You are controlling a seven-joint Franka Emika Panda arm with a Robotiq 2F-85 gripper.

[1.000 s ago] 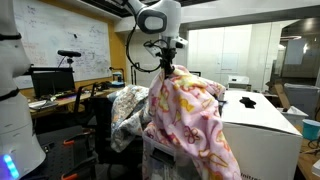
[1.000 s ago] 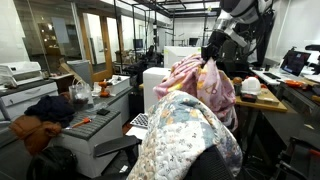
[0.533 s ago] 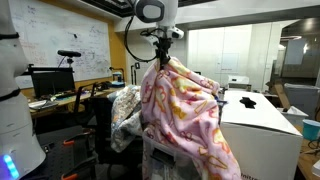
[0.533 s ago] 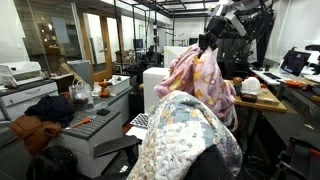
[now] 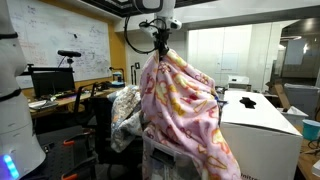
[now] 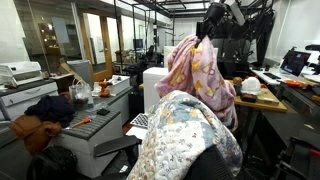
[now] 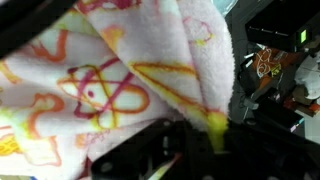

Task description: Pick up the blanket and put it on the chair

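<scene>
The pink fleece blanket [image 5: 178, 105] with yellow and white shapes hangs from my gripper [image 5: 160, 46], which is shut on its top edge and holds it high. It also shows in an exterior view [image 6: 200, 72], gripped at the top [image 6: 203, 36]. In the wrist view the blanket [image 7: 120, 70] fills most of the picture and runs into the dark jaws [image 7: 195, 140]. The black chair [image 5: 103, 118] stands behind and to the side of the blanket, with a grey-and-white patterned cloth [image 5: 125, 110] draped over it. That cloth [image 6: 185, 135] covers the chair back in the near foreground.
A white box-like cabinet [image 5: 262, 130] stands beside the hanging blanket. Desks with monitors [image 5: 52, 82] line the wall. A table with printers and clutter [image 6: 60, 105] and a brown bag [image 6: 35, 130] stand on one side. A white helmet-like object [image 6: 249, 87] sits on a desk.
My gripper has risen and shifted sideways with the blanket, lifting it higher so that it hangs longer and straighter.
</scene>
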